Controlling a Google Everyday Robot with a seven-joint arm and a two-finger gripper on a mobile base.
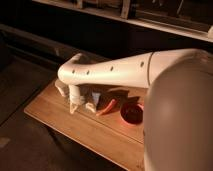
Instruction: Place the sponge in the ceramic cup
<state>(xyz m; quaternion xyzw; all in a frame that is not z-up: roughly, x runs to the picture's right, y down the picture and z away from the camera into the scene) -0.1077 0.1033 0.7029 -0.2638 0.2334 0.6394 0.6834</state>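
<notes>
Hanging gripper: is pointing straight down from the white arm over the left part of the wooden table, with its tip well above the tabletop. It is partly open; whether it is holding anything is not showing, so I am not guessing.
Pale blue sponge: is showing as a small bluish patch just right of the gripper, right at the upper edge of the cup. I cannot tell whether it is sitting in the mouth or lying just behind it.
Off-white ceramic cup: is showing just beside the gripper, narrowing toward its base.
Crowding neighbours: an orange carrot-like object is lying just right of the cup, and a red bowl is sitting beyond it.
Stage: the scene is fitting two readings. The sponge may be waiting behind the cup, or it may be resting in the cup with the gripper hanging higher up.
Care: the cup is standing so close that any low sideways sweep is risking a tip-over, so slow, vertical travel is looking safest. The sponge is looking soft and is likely squashing and springing back. The cup's small mouth is leaving little margin. The arm is hiding the table behind it.
</notes>
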